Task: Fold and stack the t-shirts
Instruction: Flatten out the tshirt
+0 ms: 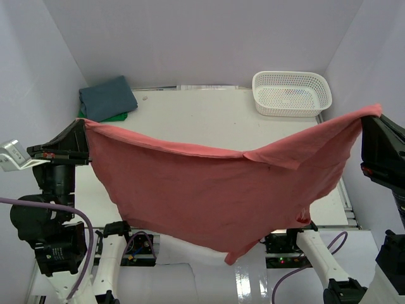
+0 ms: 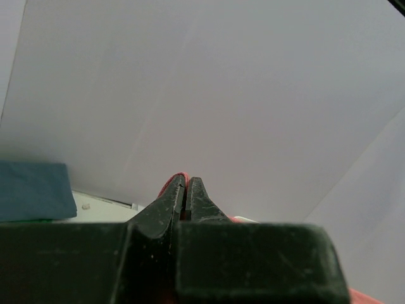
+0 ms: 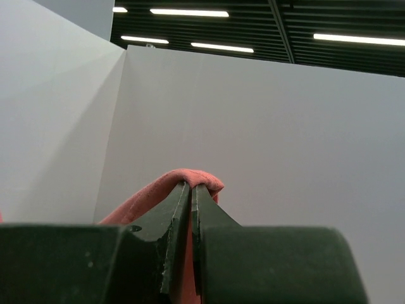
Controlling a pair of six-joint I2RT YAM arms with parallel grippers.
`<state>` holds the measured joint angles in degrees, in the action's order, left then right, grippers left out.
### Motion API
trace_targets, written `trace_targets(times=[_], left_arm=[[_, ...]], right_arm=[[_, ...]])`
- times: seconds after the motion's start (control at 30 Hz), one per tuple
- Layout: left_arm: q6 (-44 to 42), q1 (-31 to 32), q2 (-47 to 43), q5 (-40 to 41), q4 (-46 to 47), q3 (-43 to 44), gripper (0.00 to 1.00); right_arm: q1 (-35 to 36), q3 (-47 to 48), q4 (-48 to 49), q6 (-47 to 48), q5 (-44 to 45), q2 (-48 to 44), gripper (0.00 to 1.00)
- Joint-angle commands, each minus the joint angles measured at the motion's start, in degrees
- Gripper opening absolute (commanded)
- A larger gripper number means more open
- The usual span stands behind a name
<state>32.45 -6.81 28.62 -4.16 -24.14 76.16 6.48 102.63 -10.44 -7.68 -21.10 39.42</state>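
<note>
Over white table point(image 1: 209, 120), left gripper point(image 1: 84, 123) and right gripper point(image 1: 372, 116) hold coral-red t-shirt point(image 1: 209, 190) aloft.

White plastic mesh basket point(image 1: 289, 109): located upright at the far right corner of the white table point(image 1: 209, 120), open side up.

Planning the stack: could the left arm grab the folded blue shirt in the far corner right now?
Probably not. The slate-blue shirt lies just beyond the left gripper, nothing between, but that gripper is shut on the coral-red shirt, which hangs stretched across to the right gripper.
</note>
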Motion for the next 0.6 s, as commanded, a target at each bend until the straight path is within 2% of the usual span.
trace_targets(times=[0.0, 0.57], left_arm=[[-1.33, 0.48, -1.11, 2.84, -0.29, -0.40, 0.00], [-2.74, 1.71, 0.91, 3.37, -1.96, 9.97, 0.00]], right_arm=[[-1.21, 0.82, 4.81, -2.77, -1.75, 0.83, 0.08], [-1.47, 7.58, 3.76, -1.46, 2.73, -0.75, 0.08]])
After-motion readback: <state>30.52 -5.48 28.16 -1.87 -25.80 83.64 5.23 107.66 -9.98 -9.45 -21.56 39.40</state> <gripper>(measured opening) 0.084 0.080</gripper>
